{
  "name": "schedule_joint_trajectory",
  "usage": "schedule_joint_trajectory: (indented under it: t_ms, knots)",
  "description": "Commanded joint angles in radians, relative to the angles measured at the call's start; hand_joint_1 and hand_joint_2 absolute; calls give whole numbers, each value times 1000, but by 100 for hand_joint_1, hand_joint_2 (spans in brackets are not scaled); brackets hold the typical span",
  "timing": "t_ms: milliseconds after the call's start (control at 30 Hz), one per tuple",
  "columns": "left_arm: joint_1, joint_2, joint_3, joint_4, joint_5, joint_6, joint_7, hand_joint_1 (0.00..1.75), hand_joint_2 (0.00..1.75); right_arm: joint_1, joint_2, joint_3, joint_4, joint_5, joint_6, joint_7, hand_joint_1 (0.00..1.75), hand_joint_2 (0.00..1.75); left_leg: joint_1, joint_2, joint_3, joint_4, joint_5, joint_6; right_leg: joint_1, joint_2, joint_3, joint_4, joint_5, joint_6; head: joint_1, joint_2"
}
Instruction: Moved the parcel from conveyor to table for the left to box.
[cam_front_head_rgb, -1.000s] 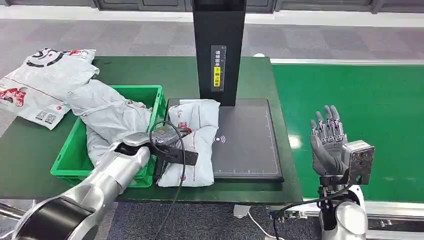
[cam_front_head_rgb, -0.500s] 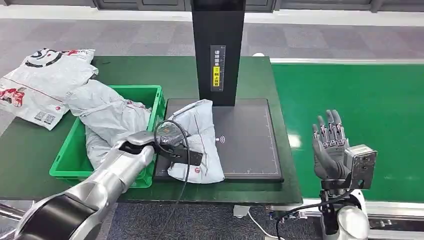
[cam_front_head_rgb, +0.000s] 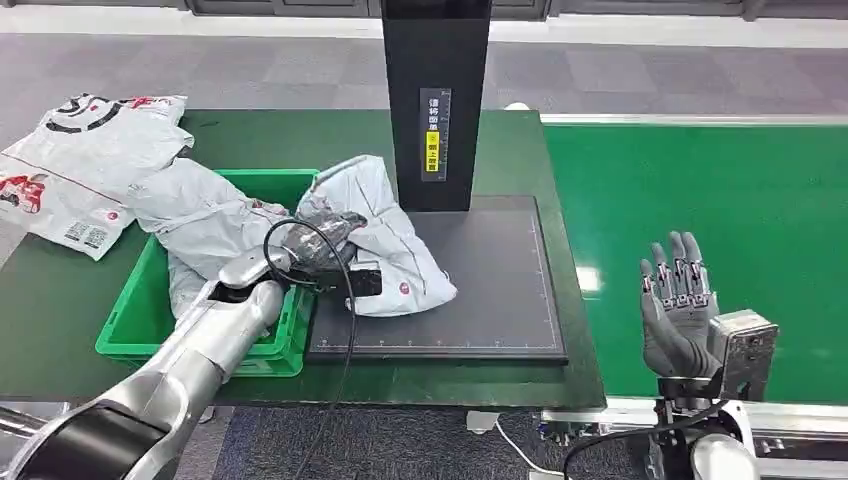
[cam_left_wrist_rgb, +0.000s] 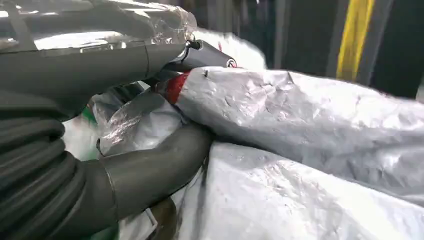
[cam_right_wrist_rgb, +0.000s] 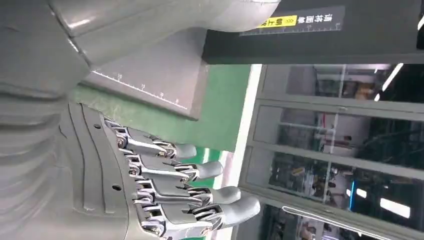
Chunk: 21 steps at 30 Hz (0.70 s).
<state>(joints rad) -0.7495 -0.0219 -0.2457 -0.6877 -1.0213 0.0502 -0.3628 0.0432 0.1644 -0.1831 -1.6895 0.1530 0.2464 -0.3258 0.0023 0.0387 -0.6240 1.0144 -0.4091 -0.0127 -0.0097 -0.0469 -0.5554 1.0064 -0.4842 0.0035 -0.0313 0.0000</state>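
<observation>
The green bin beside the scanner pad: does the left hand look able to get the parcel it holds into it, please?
Probably yes. The left hand grips the grey parcel lifted at the rim of the green bin; nothing stands between, though another bag already lies inside.

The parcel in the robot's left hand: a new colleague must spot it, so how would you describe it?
Find the black scanner post at the table's middle, with the dark pad at its foot. The parcel is the crumpled grey bag over the pad's left edge, beside the green bin. Alone among the bags, the left hand grips it.

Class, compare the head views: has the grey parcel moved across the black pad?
Yes. The grey parcel, held by the left robot hand, has lifted and shifted left over the black pad toward the green bin.
</observation>
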Motion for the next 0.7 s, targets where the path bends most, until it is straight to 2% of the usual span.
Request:
schedule_joint_trajectory:
  t_ms: [33,200,333,567,667,700]
  knots:
    - [204,74,188,-816,-67,-10,64,175,175,46,36,-90,-25,14,6,-14,0,175,1,1,-3,1,-2,-1,1,7,-3,0,0,-1,0,0]
    - [202,60,178,-806,-85,-11,73,175,175,38,33,-95,-18,13,8,-15,0,175,0,1,-4,0,-2,-1,0,4,-5,0,-2,0,0,0]
    - [196,58,181,-794,-99,30,60,175,175,33,33,-94,-14,12,12,-15,0,175,1,1,-4,-1,-2,-1,0,7,-5,-1,-1,-1,0,0]
    - [222,59,228,-870,-169,53,112,175,175,8,33,-88,4,19,10,-9,0,175,0,1,-4,-1,-2,-1,0,6,-4,-1,-1,0,0,0]
    - [219,81,252,-875,-363,30,239,175,175,12,38,-98,-3,23,6,-5,0,175,0,2,-4,0,-2,-1,0,7,-5,-1,-1,0,0,0]
    - [215,87,264,-847,-412,-29,287,175,175,13,40,-101,-6,23,9,-5,0,175,0,2,-3,-1,-2,-1,0,8,-4,-1,-1,-1,0,0]
